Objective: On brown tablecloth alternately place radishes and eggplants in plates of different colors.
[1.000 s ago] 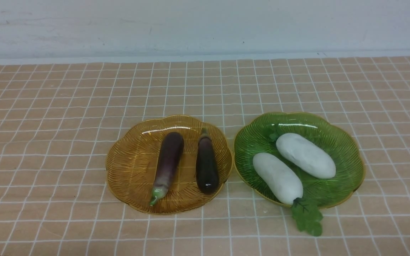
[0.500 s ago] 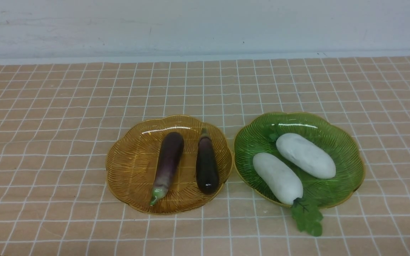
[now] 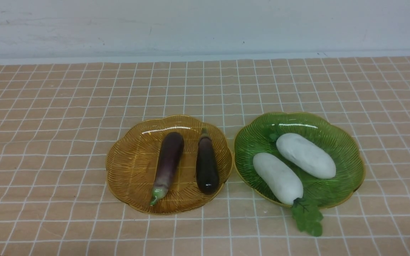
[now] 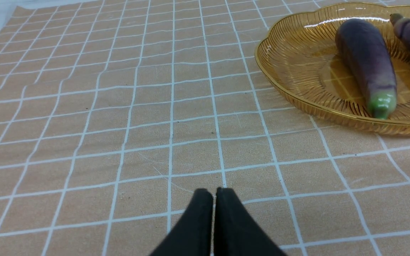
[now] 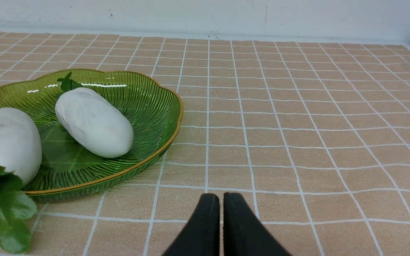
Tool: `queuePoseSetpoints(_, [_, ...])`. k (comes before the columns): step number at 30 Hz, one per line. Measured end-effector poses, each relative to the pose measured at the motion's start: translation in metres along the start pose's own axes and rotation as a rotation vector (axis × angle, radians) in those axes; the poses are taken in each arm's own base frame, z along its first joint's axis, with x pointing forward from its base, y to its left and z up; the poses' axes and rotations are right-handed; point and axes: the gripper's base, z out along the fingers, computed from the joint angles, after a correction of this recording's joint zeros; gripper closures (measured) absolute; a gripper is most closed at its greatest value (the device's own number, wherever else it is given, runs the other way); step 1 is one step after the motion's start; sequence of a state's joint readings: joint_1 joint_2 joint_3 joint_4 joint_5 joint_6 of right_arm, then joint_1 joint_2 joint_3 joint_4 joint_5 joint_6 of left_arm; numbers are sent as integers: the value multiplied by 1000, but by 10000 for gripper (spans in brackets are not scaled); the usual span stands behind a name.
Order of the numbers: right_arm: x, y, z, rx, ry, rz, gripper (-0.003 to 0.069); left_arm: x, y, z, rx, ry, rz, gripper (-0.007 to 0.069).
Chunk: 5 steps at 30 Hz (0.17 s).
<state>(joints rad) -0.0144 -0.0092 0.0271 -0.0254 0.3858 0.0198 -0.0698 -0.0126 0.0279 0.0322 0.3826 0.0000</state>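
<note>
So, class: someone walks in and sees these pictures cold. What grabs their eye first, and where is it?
Two flower-shaped dishes sit side by side on the checked brown tablecloth. The amber plate on the left holds two purple eggplants, and the green plate on the right holds two white radishes. The nearer radish's green leaves spill over the rim onto the cloth.

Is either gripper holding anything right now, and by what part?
Nothing is held. The left gripper and right gripper are both shut on nothing above the brown grid tablecloth.
</note>
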Motion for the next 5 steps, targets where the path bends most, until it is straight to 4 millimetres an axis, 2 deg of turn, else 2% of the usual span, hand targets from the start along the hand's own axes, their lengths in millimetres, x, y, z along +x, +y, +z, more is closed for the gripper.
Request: queuePoseSetpoints(5, [0, 0, 0, 0, 0, 0, 647, 0, 0, 0, 0, 0, 0, 627])
